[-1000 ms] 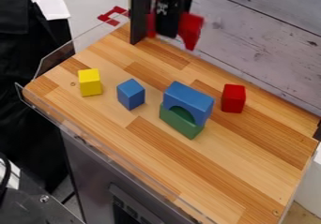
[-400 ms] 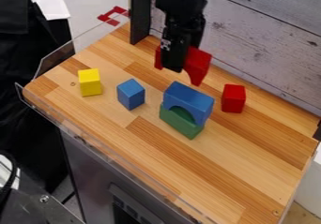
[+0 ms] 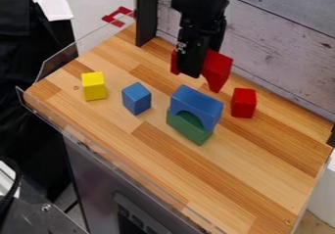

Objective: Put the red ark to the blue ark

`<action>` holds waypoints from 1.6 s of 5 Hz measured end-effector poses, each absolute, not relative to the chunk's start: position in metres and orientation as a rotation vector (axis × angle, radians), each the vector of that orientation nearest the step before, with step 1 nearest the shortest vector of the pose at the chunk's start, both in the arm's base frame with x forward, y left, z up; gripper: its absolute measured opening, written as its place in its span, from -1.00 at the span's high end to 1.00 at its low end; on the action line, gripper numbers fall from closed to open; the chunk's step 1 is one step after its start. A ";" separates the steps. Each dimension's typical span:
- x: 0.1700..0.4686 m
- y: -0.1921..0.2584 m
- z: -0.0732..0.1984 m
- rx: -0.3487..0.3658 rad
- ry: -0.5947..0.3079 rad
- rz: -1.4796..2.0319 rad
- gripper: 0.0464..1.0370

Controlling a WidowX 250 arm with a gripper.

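The black gripper hangs from the top of the view, shut on the red arch. Parts of the arch stick out on both sides of the fingers, and its right leg points down. Held this way, it is above and behind the blue arch, with a gap between them in the view. The blue arch rests on a green block, its opening facing down, near the middle of the wooden top.
On the wooden table, a yellow block and a blue cube stand left of the stack. A red block stands to its right. A wooden wall runs along the back, and a clear rim edges the left.
The gripper has come down and to the right with the red arch, from the back edge to nearer the blue arch. The blocks on the table have not moved.
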State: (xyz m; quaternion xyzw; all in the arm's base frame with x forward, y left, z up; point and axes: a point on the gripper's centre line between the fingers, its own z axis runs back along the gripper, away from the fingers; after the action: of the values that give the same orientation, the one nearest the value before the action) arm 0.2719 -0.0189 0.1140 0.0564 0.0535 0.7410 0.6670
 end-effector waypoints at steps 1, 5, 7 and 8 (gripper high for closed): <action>0.272 -0.019 0.114 0.128 0.125 1.677 -0.10; 0.275 -0.009 0.092 0.163 0.196 1.725 -0.10; 0.274 -0.010 0.089 0.146 0.212 1.721 -0.10; 0.273 -0.012 0.088 0.151 0.214 1.711 -0.10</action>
State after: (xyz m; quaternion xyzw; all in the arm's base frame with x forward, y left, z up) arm 0.2729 -0.0122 0.0879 0.0663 0.0942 0.7527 0.6482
